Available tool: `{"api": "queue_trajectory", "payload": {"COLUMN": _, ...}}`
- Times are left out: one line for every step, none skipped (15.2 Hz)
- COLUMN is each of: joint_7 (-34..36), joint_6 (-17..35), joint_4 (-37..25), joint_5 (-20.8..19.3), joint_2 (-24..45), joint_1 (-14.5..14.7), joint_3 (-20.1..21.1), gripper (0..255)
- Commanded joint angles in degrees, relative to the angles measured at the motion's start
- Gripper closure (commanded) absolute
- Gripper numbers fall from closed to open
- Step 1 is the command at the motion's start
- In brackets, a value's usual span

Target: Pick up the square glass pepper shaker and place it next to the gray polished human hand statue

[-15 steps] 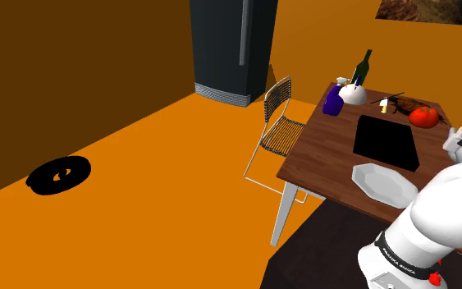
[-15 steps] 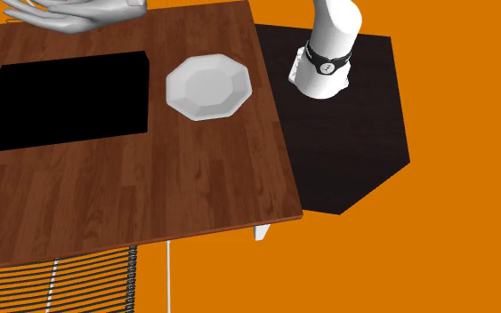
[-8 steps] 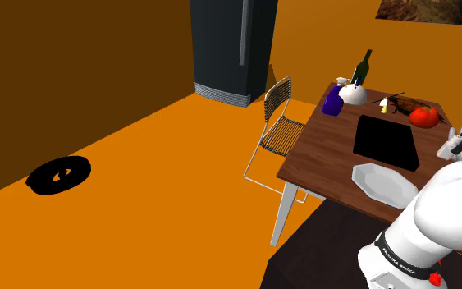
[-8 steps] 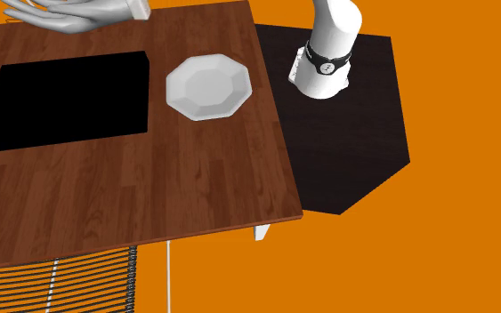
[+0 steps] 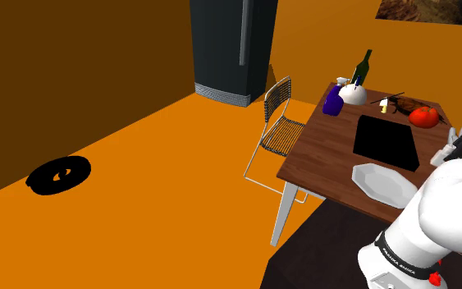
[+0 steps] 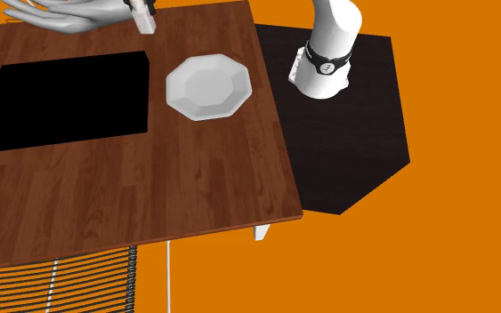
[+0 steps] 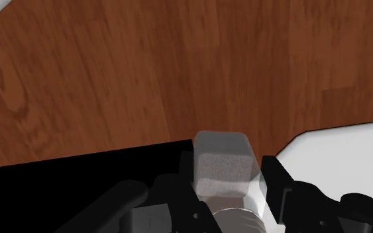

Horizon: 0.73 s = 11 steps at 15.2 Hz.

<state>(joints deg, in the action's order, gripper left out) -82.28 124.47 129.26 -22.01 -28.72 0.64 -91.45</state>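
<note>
With the gripper [image 7: 228, 173] clasped on the pale square pepper shaker [image 7: 222, 165], hanging over the table [image 6: 204, 169] just to the second exterior view's right of the grey hand statue [image 6: 70, 15], lower it upright onto bare wood, clear of the white plate [image 6: 209, 85], before letting go.

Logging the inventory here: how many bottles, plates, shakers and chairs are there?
Bottles: 2, the blue spray bottle and the green bottle
Plates: 1, the white plate
Shakers: 1, the pepper shaker
Chairs: 1, the wire chair
Total: 5
</note>
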Motion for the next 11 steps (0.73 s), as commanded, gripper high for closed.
{"api": "queue_trajectory", "payload": {"joint_7": 0.12, "joint_6": 1.5, "joint_4": 0.55, "joint_5": -0.63, "joint_2": -0.17, "joint_1": 1.78, "joint_3": -2.28, "gripper": 255}}
{"api": "queue_trajectory", "payload": {"joint_7": 0.22, "joint_6": 2.18, "joint_4": 0.78, "joint_5": -0.98, "joint_2": -0.3, "joint_1": 2.63, "joint_3": -3.35, "gripper": 255}}
{"api": "queue_trajectory", "payload": {"joint_7": 0.33, "joint_6": 2.85, "joint_4": 1.0, "joint_5": -1.34, "joint_2": -0.46, "joint_1": 3.5, "joint_3": -4.43, "gripper": 255}}
{"api": "queue_trajectory", "payload": {"joint_7": 0.46, "joint_6": 3.51, "joint_4": 1.21, "joint_5": -1.73, "joint_2": -0.63, "joint_1": 4.37, "joint_3": -5.52, "gripper": 255}}
{"api": "queue_trajectory", "payload": {"joint_7": 0.61, "joint_6": 4.16, "joint_4": 1.4, "joint_5": -2.14, "joint_2": -0.83, "joint_1": 5.24, "joint_3": -6.61, "gripper": 255}}
{"api": "queue_trajectory", "payload": {"joint_7": 0.77, "joint_6": 4.81, "joint_4": 1.57, "joint_5": -2.57, "joint_2": -1.04, "joint_1": 6.12, "joint_3": -7.71, "gripper": 255}}
{"api": "queue_trajectory", "payload": {"joint_7": 0.94, "joint_6": 5.44, "joint_4": 1.73, "joint_5": -3.02, "joint_2": -1.28, "joint_1": 7.0, "joint_3": -8.81, "gripper": 255}}
{"api": "queue_trajectory", "payload": {"joint_7": 1.13, "joint_6": 6.07, "joint_4": 1.88, "joint_5": -3.49, "joint_2": -1.54, "joint_1": 7.89, "joint_3": -9.9, "gripper": 255}}
{"api": "queue_trajectory", "payload": {"joint_7": 1.33, "joint_6": 6.69, "joint_4": 2.01, "joint_5": -3.98, "joint_2": -1.82, "joint_1": 8.77, "joint_3": -11.0, "gripper": 255}}
{"api": "queue_trajectory", "payload": {"joint_7": 1.54, "joint_6": 7.31, "joint_4": 2.13, "joint_5": -4.49, "joint_2": -2.12, "joint_1": 9.64, "joint_3": -12.09, "gripper": 255}}
{"api": "queue_trajectory", "payload": {"joint_7": 1.76, "joint_6": 7.91, "joint_4": 2.23, "joint_5": -5.01, "joint_2": -2.43, "joint_1": 10.52, "joint_3": -13.18, "gripper": 255}}
